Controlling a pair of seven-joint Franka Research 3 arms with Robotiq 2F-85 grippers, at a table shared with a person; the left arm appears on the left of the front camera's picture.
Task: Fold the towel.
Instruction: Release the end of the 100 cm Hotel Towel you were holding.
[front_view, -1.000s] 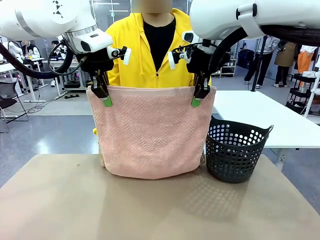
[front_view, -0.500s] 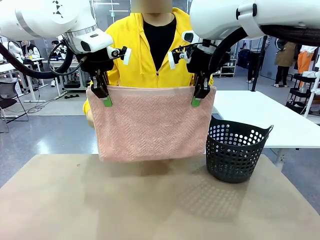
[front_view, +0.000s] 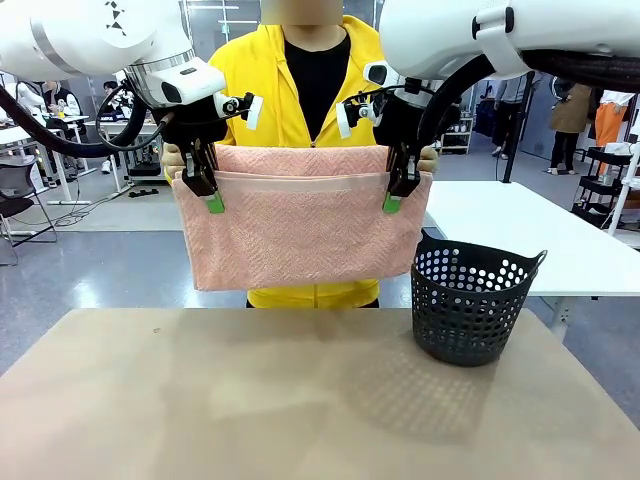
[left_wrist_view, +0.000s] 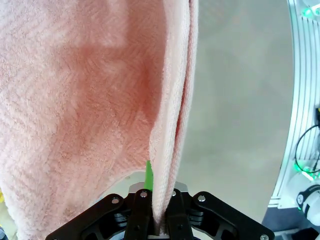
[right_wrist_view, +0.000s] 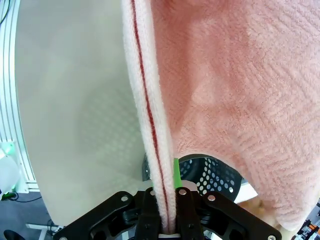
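Observation:
The salmon-pink towel (front_view: 300, 235) hangs in the air above the far edge of the table, doubled over, its lower edge raised behind to the top. My left gripper (front_view: 211, 200) is shut on the towel's upper left corner and my right gripper (front_view: 392, 200) on its upper right corner. The person's hands (front_view: 172, 160) hold the raised edge just behind my grippers. In the left wrist view the towel (left_wrist_view: 75, 100) runs up from the left gripper (left_wrist_view: 159, 222), pinched between its fingers. In the right wrist view the towel's (right_wrist_view: 225, 100) hem sits in the right gripper (right_wrist_view: 167, 220).
A black perforated basket (front_view: 470, 300) stands on the tan table (front_view: 250, 400) at the right, just below the towel's right corner; its rim also shows as the basket (right_wrist_view: 210, 175) in the right wrist view. A person in a yellow hoodie (front_view: 260, 90) stands behind the towel.
The person has lifted the towel's hanging lower edge up to the top edge, so the towel now hangs half as long. Both grippers kept their grip and place.

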